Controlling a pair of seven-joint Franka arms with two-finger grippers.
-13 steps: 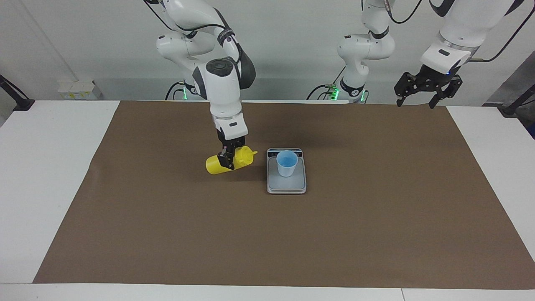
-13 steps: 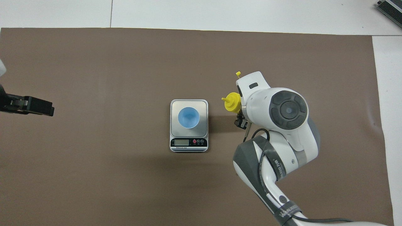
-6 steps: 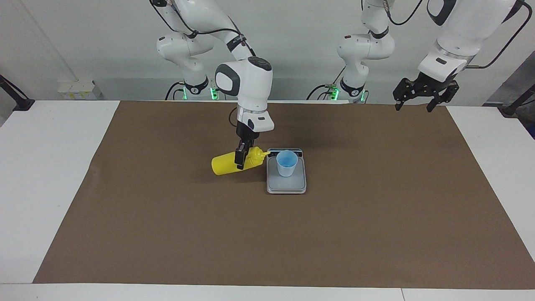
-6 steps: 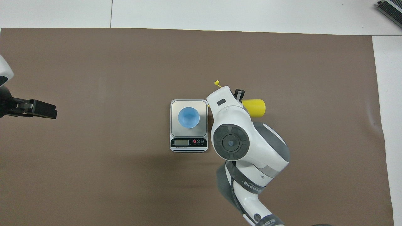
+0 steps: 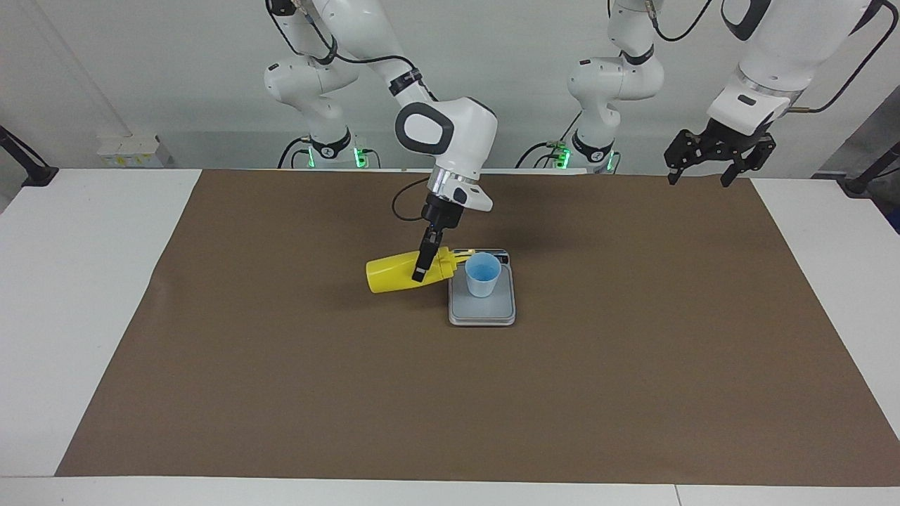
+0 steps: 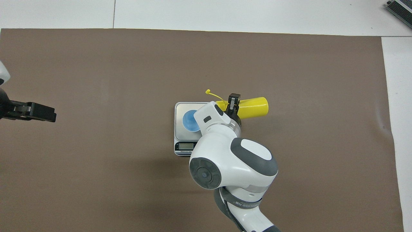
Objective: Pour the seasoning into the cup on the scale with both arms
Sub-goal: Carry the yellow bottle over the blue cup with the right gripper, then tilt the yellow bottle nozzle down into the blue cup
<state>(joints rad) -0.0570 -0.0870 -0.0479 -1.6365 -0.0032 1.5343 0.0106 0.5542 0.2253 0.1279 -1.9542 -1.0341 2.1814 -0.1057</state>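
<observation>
My right gripper point(image 5: 420, 268) is shut on the yellow seasoning bottle point(image 5: 394, 275), gripping it near the nozzle end. The bottle lies almost level, and its nozzle points at the rim of the light-blue cup point(image 5: 482, 275). The cup stands upright on the silver-grey scale point(image 5: 481, 314). In the overhead view the right arm's wrist covers part of the cup point(image 6: 189, 120) and of the scale point(image 6: 179, 109). There the bottle point(image 6: 254, 108) juts out toward the right arm's end of the table, in the right gripper point(image 6: 232, 103). My left gripper point(image 5: 700, 176) waits open and raised over the mat's edge at the left arm's end; it also shows in the overhead view point(image 6: 35, 111).
A brown mat point(image 5: 633, 365) covers most of the white table point(image 5: 84, 295). The bottle's thin cap strap point(image 6: 213, 94) sticks out over the scale's edge farthest from the robots.
My right gripper has carried the bottle toward the cup and swung its nozzle round to the cup's rim. The right arm's wrist has leaned over the scale. The left gripper has hardly moved.
</observation>
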